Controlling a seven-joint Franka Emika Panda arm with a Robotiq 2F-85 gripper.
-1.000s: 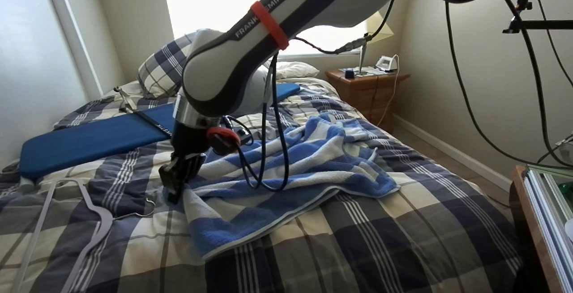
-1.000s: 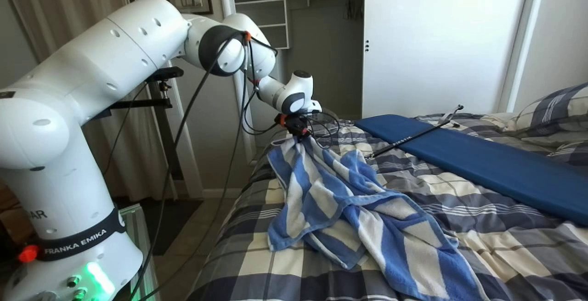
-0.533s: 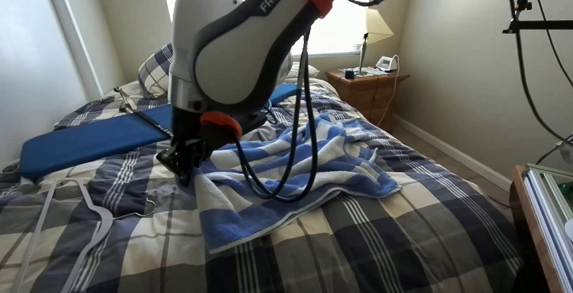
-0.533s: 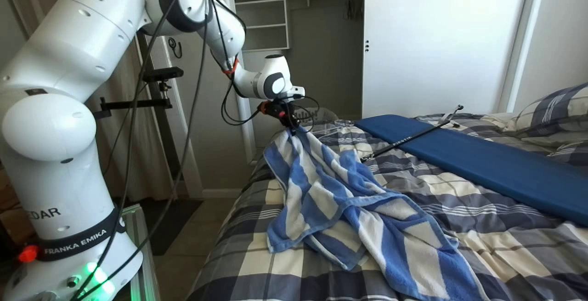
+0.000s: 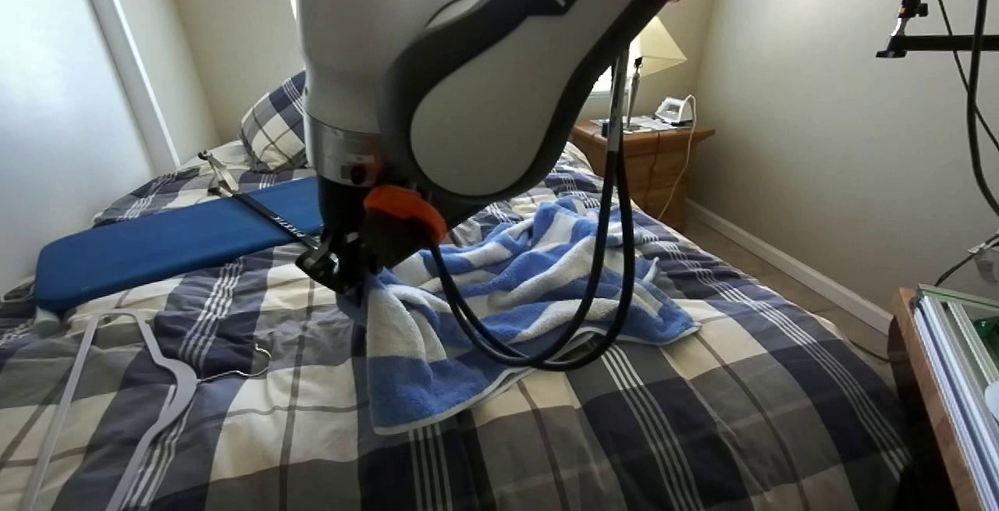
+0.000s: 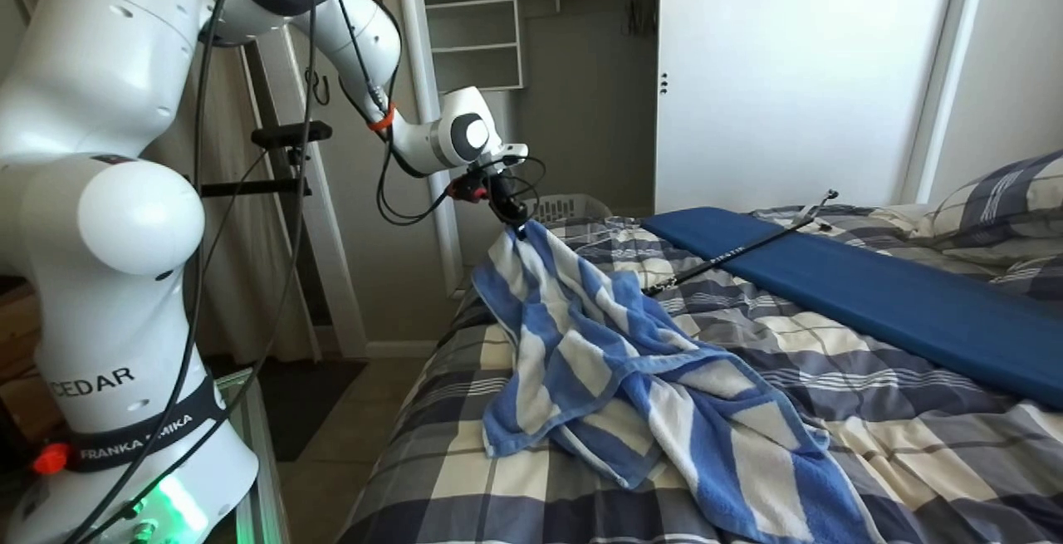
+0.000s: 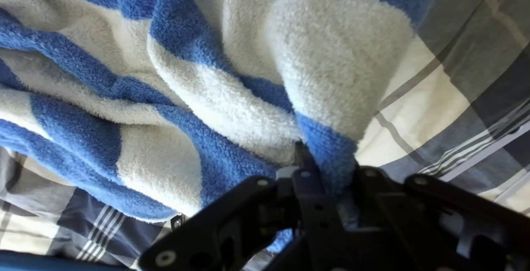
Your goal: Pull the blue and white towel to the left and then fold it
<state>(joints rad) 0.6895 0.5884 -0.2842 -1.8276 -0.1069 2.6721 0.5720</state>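
Note:
The blue and white towel [image 5: 538,273] lies rumpled on the plaid bed, with one end lifted. It also shows in an exterior view [image 6: 598,361], spreading from the raised end toward the camera. My gripper [image 5: 353,300] is shut on that end and holds it above the bedding; it also shows in an exterior view [image 6: 519,232]. In the wrist view a blue and white fold of the towel [image 7: 339,56] runs up between the fingers of the gripper [image 7: 329,159]. The pinched cloth is partly hidden by the dark fingers.
A long blue board [image 6: 830,286] with a black grabber stick across it lies on the bed beyond the towel. A pale hanger [image 5: 183,382] lies at the near left in an exterior view. A white basket [image 6: 573,208] stands behind the bed. A nightstand [image 5: 644,164] bears a lamp.
My gripper has moved back toward the robot's base and up, drawing the held towel end with it. The rest of the towel has barely moved.

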